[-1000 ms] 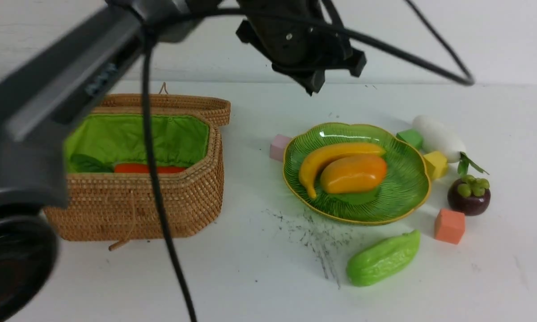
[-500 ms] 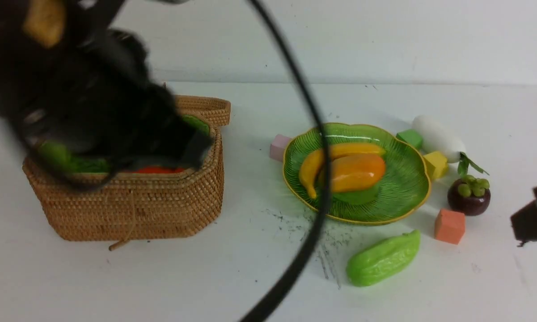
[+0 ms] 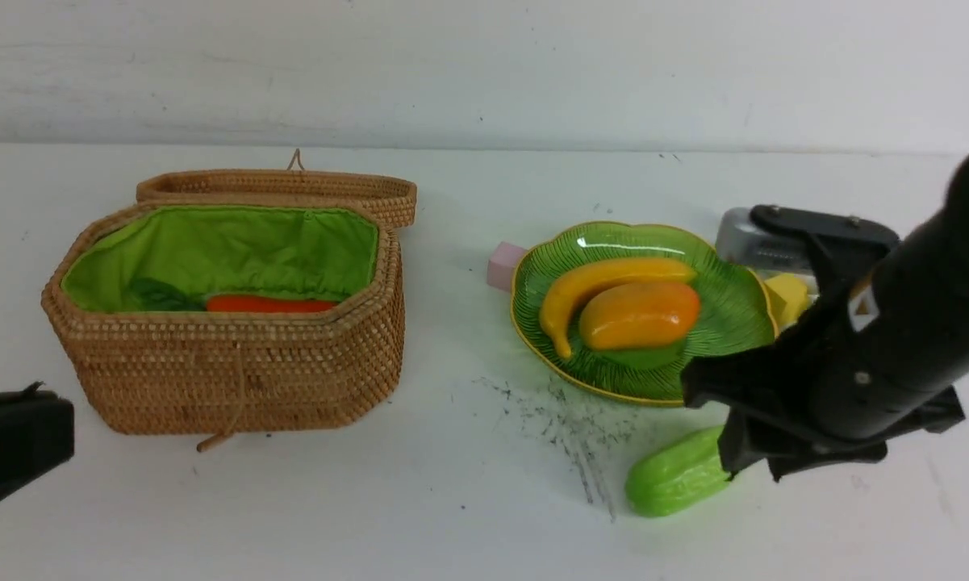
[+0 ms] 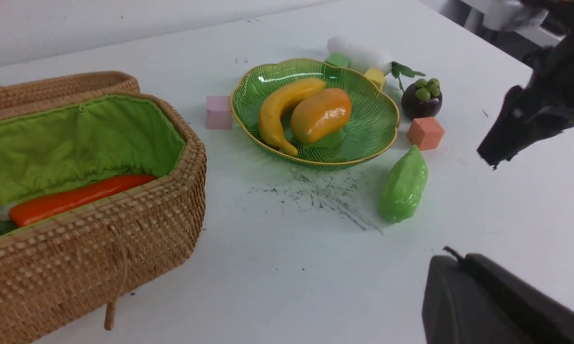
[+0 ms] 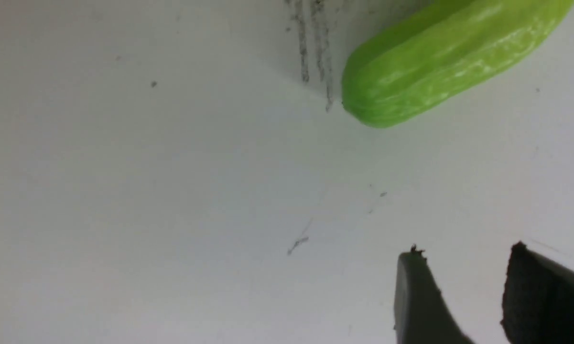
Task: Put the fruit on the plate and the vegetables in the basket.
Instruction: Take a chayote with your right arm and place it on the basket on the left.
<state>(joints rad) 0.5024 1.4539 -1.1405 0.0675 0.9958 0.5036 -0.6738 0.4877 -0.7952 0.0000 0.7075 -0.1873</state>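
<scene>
The banana (image 3: 597, 282) and mango (image 3: 639, 315) lie on the green plate (image 3: 726, 323). The carrot (image 3: 266, 304) lies in the open wicker basket (image 3: 250, 371). The light green gourd (image 3: 674, 480) lies on the table in front of the plate. My right gripper (image 3: 746, 464) hangs just right of it, open and empty, as the right wrist view (image 5: 463, 251) shows with the gourd (image 5: 449, 52) apart from it. The right arm hides the mangosteen and radish in the front view. Both show in the left wrist view, the mangosteen (image 4: 421, 98) and the radish (image 4: 358, 50). My left gripper (image 4: 451, 255) is shut and empty, high over the table's left front (image 3: 48, 428).
A pink cube (image 3: 503, 265) sits left of the plate and a yellow cube (image 3: 787, 294) right of it. An orange cube (image 4: 425, 133) and a green cube (image 4: 338, 60) also lie near the plate. The basket lid (image 3: 290, 186) is folded back behind the basket.
The left arm swung from above the plate across the basket to the left front. The right arm came in from the right and now covers the mangosteen, radish and orange cube.
</scene>
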